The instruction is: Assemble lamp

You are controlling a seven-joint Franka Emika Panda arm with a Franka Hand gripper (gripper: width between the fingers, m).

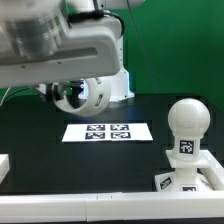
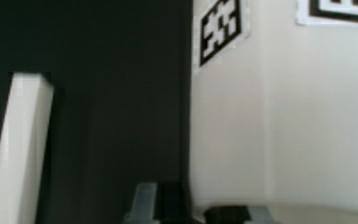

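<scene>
1. Nearest in the exterior view: base at that view's lower right, by the table edge, tagged on its front. The bulb stands upright on it by its neck; judged already seated, so this joint looks done.
2. White block at the lower left edge; cropped, part not identifiable.
3. Mid-table: marker board lies flat, well apart from the base, nothing on it.
4. The arm reaches forward over the table. A round white part with a dark hollow, likely the shade, sits under the wrist, probably lifted for carrying to the bulb.
5. Pincer: the wrist view shows a tagged white surface close against the fingers. Opening and grip: nearly closed, holding the white part.
</scene>
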